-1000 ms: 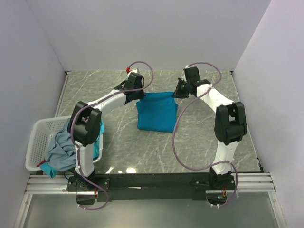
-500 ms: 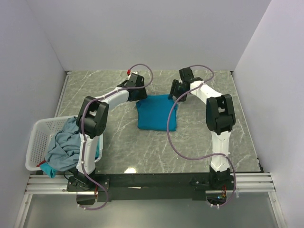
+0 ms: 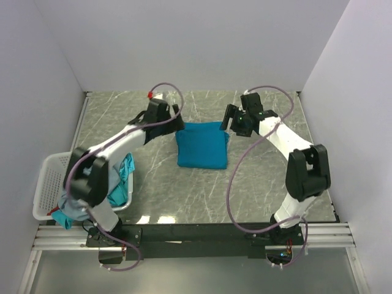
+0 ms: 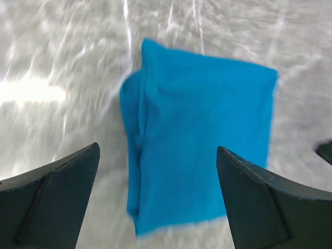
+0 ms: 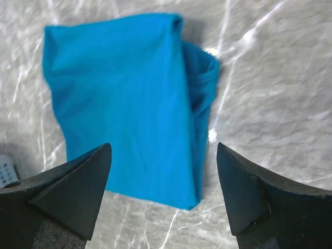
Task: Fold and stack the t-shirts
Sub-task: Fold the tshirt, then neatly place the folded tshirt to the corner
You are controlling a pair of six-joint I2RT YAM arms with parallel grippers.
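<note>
T-shirts are sitting in two places. One bright blue t-shirt (image 3: 202, 145) is lying folded flat in the middle of the table (image 3: 263, 177), between the two arms. The other t-shirts (image 3: 66, 202) are piling up in the white basket (image 3: 49, 177) at the left, and some cloth is hanging over its rim.

The left claw (image 4: 158, 150) is hanging wide open over the folded shirt and is holding nothing. The right claw (image 5: 163, 145) is doing the same, wide open and gripping nothing.

I am thinking both side edges of the fold are the weak spots. Loose layers are bunching there, at the left of the left wrist view and at the right of the right wrist view. If a claw is dipping low and brushing either edge, the fold could be flopping open. If a claw is pinching only the top layer, the neat shape could be coming apart. The shirts in the basket are looking tangled, so pulling one could be dragging another out too.

The folded shirt is looking almost square. From above it is seeming a bit wider across than front to back, so I am guessing its long way is running left to right. No neck or label is showing, so I cannot tell which way its collar is pointing
</note>
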